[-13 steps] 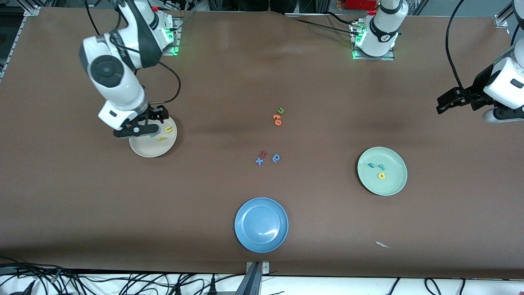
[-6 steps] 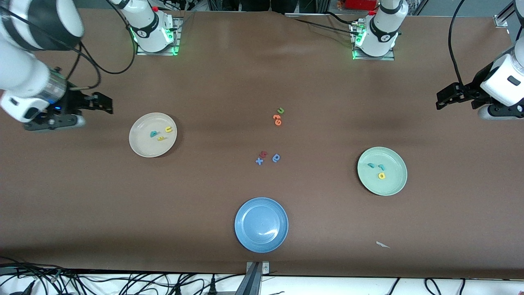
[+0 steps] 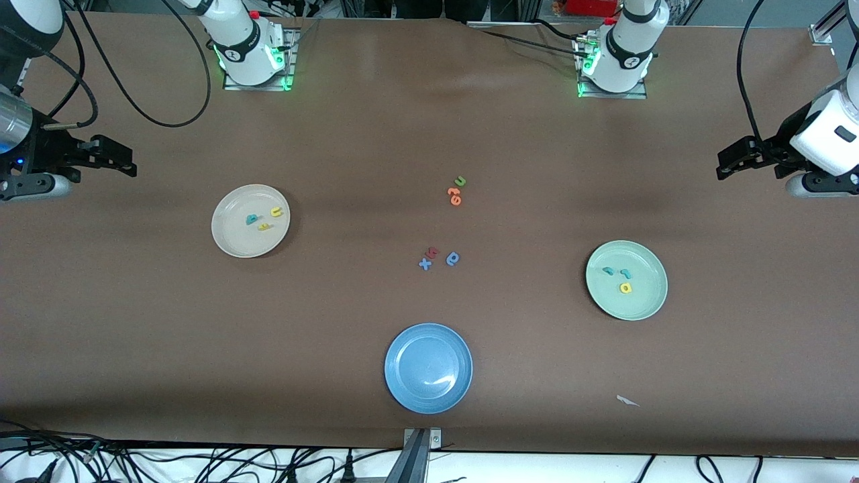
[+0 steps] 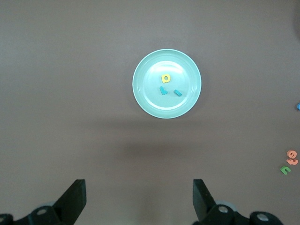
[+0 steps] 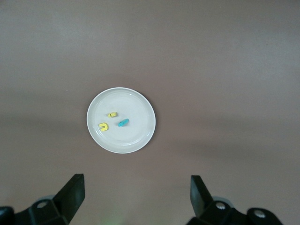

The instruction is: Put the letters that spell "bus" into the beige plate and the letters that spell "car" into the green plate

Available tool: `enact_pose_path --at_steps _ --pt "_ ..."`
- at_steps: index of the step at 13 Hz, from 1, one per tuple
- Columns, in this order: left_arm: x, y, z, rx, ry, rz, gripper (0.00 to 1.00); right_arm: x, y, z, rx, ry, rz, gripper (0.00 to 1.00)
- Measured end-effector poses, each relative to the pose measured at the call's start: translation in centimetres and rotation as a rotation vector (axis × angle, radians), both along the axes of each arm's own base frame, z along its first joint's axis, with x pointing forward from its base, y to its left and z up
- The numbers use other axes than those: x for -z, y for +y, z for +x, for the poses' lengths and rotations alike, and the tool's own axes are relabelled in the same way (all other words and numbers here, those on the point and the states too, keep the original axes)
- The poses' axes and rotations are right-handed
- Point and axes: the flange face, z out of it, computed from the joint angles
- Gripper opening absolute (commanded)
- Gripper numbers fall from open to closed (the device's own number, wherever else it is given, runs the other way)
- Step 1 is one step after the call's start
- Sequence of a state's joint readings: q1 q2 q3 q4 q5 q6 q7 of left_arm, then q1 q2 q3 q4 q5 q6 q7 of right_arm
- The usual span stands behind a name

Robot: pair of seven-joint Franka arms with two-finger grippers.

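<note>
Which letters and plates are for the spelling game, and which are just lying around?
For the game:
- beige plate with teal b, yellow u, yellow s
- green plate with teal c, teal r, yellow a

Just lying around:
- blue plate
- green u
- orange letters
- blue x
- red letter
- blue round letter

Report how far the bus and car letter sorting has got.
Done, by the look of it: the teal b, yellow u and yellow s lie in the beige plate; the teal c, teal r and yellow a lie in the green plate. Nothing is in hand: the right gripper and left gripper hang open and empty over the table's ends. Nothing looks left.
</note>
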State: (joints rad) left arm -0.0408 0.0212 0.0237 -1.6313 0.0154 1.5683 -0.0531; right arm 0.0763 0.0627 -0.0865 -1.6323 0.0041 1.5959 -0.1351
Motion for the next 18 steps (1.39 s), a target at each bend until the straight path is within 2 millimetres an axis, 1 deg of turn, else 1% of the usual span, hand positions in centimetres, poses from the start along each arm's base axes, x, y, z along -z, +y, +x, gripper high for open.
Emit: enact_pose_path --at_steps 2,6,14,18 --pt "0.2 -0.1 0.1 0.001 0.004 0.000 1.00 0.3 0.3 0.1 -0.005 0.007 0.000 1.00" --pt "0.3 -0.1 0.1 0.001 0.006 0.000 1.00 -0.3 0.2 0.1 -0.004 0.003 -0.001 1.00" --pt "0.2 0.0 0.1 0.001 0.005 0.000 1.00 -0.6 -0.3 0.1 -0.010 0.002 0.000 1.00" --pt "0.3 0.0 0.1 0.001 0.005 0.000 1.00 -1.9 -0.4 0.1 -0.013 -0.012 -0.006 1.00"
